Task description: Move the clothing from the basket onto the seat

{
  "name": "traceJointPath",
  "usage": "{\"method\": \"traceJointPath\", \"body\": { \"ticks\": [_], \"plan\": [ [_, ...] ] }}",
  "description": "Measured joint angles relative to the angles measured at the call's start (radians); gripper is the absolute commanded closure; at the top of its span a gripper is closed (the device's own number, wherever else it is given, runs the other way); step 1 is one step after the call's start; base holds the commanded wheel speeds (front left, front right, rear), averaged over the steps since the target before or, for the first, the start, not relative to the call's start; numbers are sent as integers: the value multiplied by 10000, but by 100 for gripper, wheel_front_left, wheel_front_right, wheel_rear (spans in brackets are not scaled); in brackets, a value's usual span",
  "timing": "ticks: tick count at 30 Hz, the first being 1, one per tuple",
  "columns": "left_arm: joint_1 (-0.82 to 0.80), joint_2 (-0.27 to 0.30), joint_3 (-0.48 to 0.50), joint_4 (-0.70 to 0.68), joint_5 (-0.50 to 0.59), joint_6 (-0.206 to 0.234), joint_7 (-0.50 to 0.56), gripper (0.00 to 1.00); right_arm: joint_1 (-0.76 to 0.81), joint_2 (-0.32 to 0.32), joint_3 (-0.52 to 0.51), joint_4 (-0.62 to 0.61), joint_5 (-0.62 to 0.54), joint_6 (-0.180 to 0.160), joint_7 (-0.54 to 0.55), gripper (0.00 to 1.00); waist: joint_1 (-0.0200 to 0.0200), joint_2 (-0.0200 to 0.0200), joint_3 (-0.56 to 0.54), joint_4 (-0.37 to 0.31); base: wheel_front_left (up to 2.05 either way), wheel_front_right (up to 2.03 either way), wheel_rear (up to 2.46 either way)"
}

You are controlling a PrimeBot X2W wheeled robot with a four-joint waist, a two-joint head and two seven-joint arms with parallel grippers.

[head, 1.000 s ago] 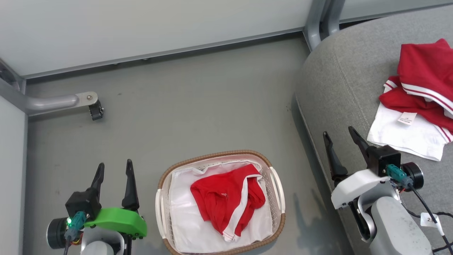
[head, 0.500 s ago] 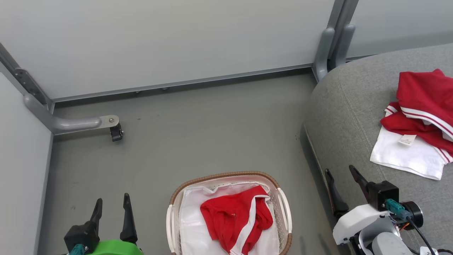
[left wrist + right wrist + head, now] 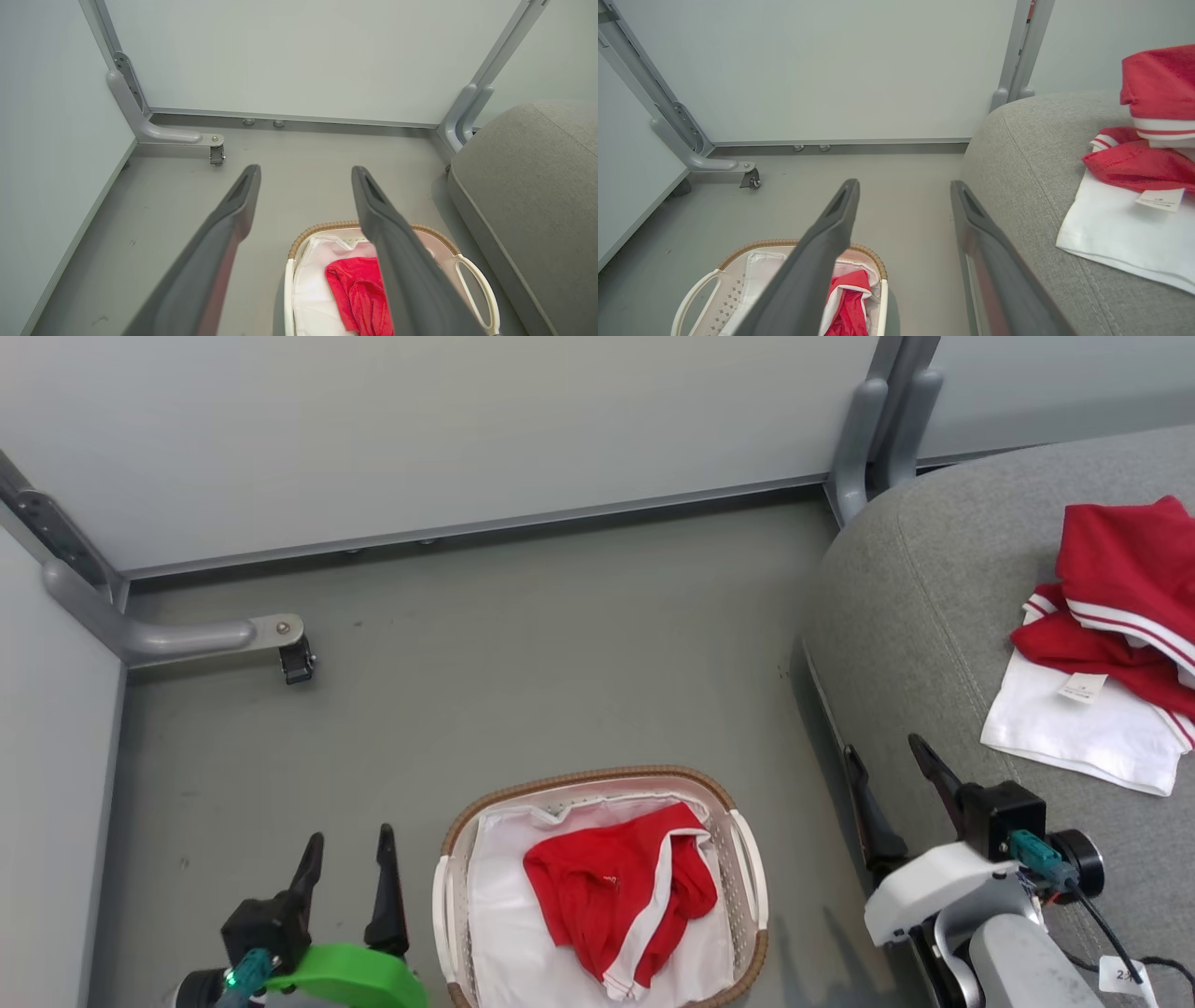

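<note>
one red garment (image 3: 616,905) with white trim lies crumpled in the basket (image 3: 597,775), on its white liner (image 3: 499,933). it sits just right of the left claw (image 3: 351,835) and well to the left of the right claw (image 3: 881,747), nearer the robot than that claw's tips. a second lot of clothing, a red-and-white heap (image 3: 1111,616) with striped trim and a white panel, rests on the seat (image 3: 915,616), to the right of the right claw and apart from it. how many pieces make up the heap i cannot tell. one small care tag (image 3: 1081,688) shows on it.

there is one basket, oval, with a brown woven rim and two side handles (image 3: 752,868). it stands on the grey floor (image 3: 523,644) between the two claws, closer to the left one. the one seat rises right of the basket, its rounded edge by the right claw's fingers; whether they touch it i cannot tell.

both claws are spread wide, two dark fingers each, with nothing between them. the left claw hangs over bare floor, clear of the basket rim.

beyond the claws run pale wall panels (image 3: 420,429). one grey bracket leg (image 3: 177,637) with one caster (image 3: 297,665) stands far ahead of the left claw, and two upright posts (image 3: 878,420) stand ahead of the right claw.
</note>
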State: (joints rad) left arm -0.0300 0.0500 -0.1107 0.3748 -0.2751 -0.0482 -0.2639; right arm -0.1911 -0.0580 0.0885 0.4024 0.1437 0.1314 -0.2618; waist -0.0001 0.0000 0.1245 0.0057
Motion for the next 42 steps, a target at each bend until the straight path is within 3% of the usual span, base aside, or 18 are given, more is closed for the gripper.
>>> {"method": "traceJointPath", "body": {
  "ticks": [16, 30, 42],
  "plan": [
    [-2734, -23, -2355, 1825, -169, -144, 2, 0, -2340, -67, 564, -1559, 581, 0, 0, 0, 0, 0, 2452, -798, 0, 0, 0],
    [-5012, -52, -3475, 4132, 476, -403, 0, 0, -3602, 23, 943, -2790, 892, 0, 0, 0, 1, 0, 4892, -1902, 0, 0, 0],
    [-6304, -36, -4347, 5762, 382, -573, 0, 0, -4126, 56, 1164, -3281, 930, 0, 0, 0, 2, 0, 6618, -2647, 0, 0, 0]
  ]
}}
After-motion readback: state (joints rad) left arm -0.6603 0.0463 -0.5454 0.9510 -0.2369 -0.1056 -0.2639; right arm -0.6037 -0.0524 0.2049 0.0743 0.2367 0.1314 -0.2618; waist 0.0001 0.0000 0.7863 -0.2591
